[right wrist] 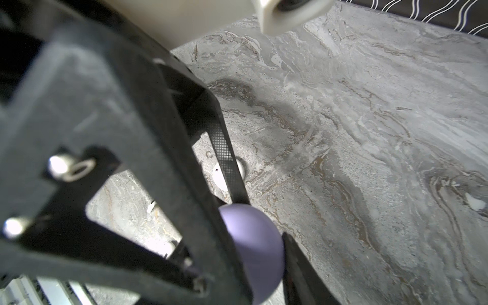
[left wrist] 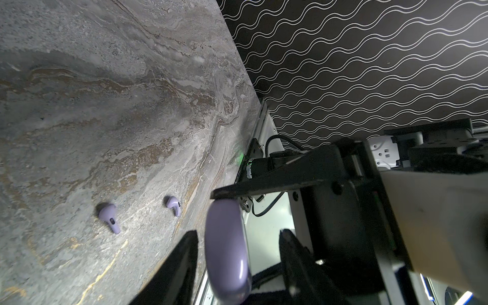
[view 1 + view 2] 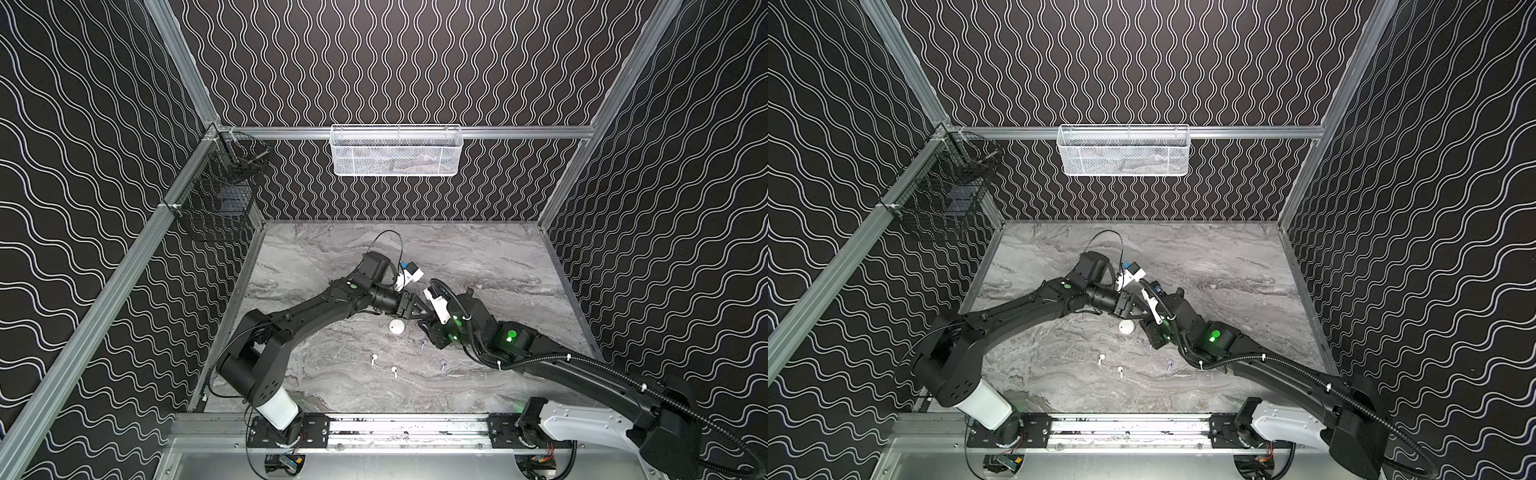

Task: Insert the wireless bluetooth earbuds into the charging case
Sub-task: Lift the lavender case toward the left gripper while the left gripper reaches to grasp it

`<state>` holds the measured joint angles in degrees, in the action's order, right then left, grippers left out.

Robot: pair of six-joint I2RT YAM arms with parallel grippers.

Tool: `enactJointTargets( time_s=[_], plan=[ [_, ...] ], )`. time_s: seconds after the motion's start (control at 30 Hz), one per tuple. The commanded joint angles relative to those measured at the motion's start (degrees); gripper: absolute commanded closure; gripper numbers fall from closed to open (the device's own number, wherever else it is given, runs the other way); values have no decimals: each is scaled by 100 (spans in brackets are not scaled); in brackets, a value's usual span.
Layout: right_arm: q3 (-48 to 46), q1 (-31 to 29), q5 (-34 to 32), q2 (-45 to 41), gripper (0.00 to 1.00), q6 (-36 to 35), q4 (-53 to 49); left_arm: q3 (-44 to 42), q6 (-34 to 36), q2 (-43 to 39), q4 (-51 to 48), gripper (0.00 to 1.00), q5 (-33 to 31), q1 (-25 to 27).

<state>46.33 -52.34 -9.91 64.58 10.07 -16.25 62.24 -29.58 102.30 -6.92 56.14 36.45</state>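
A lavender charging case point(image 2: 227, 248) hangs above the marble table with my right gripper point(image 1: 253, 237) shut on its rim. My left gripper point(image 2: 239, 232) is open and straddles the case's flat sides, with a gap at one finger. Both grippers meet mid-table in both top views, the left gripper point(image 3: 417, 312) beside the right gripper point(image 3: 426, 322). Two lavender earbuds point(image 2: 109, 215) point(image 2: 173, 204) lie on the table near the grippers. Two white earbuds point(image 3: 374, 358) point(image 3: 394, 370) lie nearer the front. A shut white round case point(image 3: 397, 327) rests just in front of the left gripper.
A white mesh basket point(image 3: 397, 151) hangs on the back wall and a black wire basket point(image 3: 216, 199) on the left rail. The arms' mounting rail point(image 3: 395, 428) runs along the table's front edge. Patterned walls close in three sides.
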Motion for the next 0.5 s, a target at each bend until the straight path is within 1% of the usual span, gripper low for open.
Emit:
enactJointTargets(
  time_s=[0.0, 0.33, 0.47],
  plan=[
    [36, 15, -377, -114, 73, -66, 421, 23, 119, 41, -86, 50, 266, 29],
    [70, 17, -396, -191, 73, -329, 561, -20, 33, 36, 44, 58, 387, 91],
    [71, 17, -537, -196, 73, -351, 622, -67, -79, 52, 208, 66, 469, 91]
  ],
)
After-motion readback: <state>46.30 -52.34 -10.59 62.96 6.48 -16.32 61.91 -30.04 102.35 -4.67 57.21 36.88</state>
